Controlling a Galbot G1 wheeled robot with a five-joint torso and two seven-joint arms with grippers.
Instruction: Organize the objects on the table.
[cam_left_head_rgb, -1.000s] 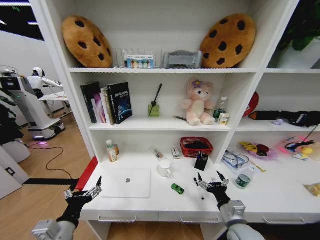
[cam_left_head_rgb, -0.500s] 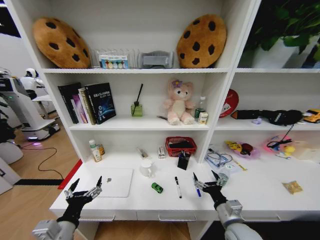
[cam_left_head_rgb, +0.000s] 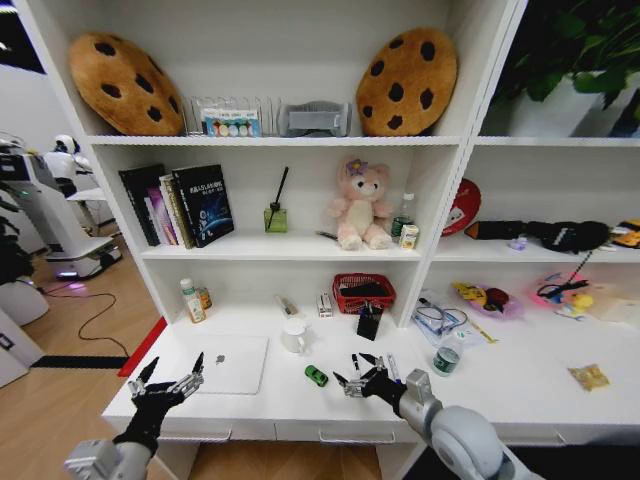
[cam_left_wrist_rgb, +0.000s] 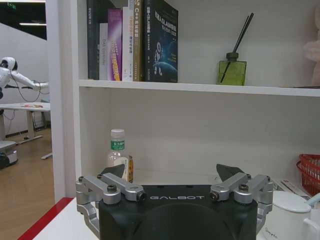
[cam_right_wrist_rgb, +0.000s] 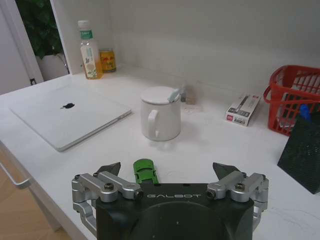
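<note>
On the white table (cam_left_head_rgb: 520, 388) my right gripper (cam_left_head_rgb: 358, 381) hovers open, its fingers pointing at the tiny green toy car (cam_left_head_rgb: 316, 375) just to its left. In the right wrist view the green car (cam_right_wrist_rgb: 145, 171) lies on the desk ahead of the open right gripper (cam_right_wrist_rgb: 167, 169), closer to one fingertip. The silver laptop (cam_left_head_rgb: 230, 362) lies shut at the left. My left gripper (cam_left_head_rgb: 170, 379) holds open above the desk's left front corner, beside the laptop. Thin pens (cam_left_head_rgb: 390, 367) lie by the right hand. A dark-lidded jar (cam_left_head_rgb: 446, 360) stands farther right.
A white lidded mug (cam_left_head_rgb: 295, 335) stands behind the car, with a black mesh holder (cam_left_head_rgb: 369, 322) and a red basket (cam_left_head_rgb: 364, 293) behind that. A bottle (cam_left_head_rgb: 190, 300) stands at the back left. Shelf uprights flank the desk bay; more clutter lies to the right.
My right gripper has swung left, away from the jar and over the pens, ending close to the green car. The left gripper has stayed where it was.
</note>
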